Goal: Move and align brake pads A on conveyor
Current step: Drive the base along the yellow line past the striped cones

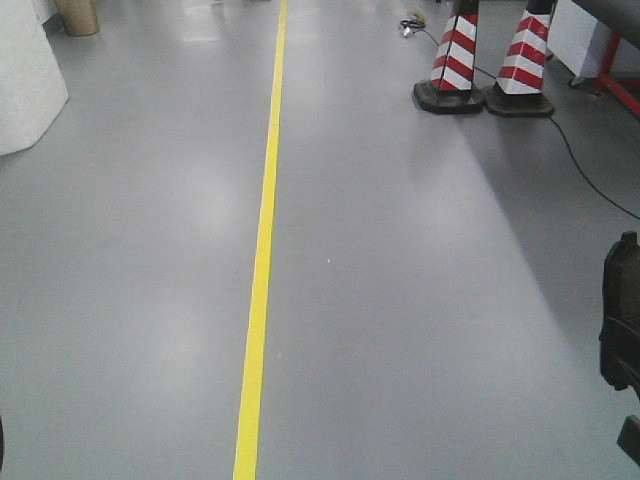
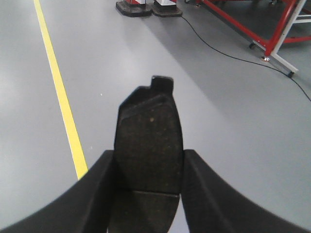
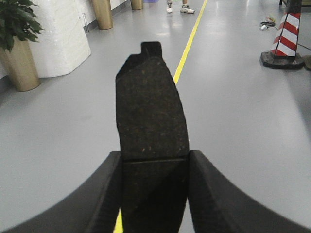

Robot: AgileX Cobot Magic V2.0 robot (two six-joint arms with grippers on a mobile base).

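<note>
Two brake pads A are in view, one in each pincer. The left pincer (image 2: 148, 167) is closed on a brake pad (image 2: 148, 145) from both sides, its two black fingers (image 2: 99, 189) pressing the long edges. That pad is dark grey and speckled, with its flat face toward the wrist camera and a groove running across it near the fingers. Its far end, with a small square tab, sticks out well beyond the fingertips, over the grey floor (image 2: 218, 111).

The right pincer (image 3: 153, 165) grips a second brake pad (image 3: 150, 111) the same way, fingers (image 3: 209, 194) touching either long edge, the groove lying just between the fingertips and the tabbed end pointing away. No conveyor shows in any view.

Beyond the left pincer, a yellow floor line (image 2: 60, 92) runs off to its left side. Farther ahead stand two red-and-white striped cones (image 1: 490, 55), and to the right a red metal frame (image 2: 252, 34) with a black cable (image 2: 223, 51) trailing across the floor.

Beyond the right pincer the same yellow line continues straight ahead. A potted plant in a gold pot (image 3: 19, 53) and a white wrapped block (image 3: 60, 34) stand off to the left. A person's feet (image 3: 177, 7) are visible at the far end.
</note>
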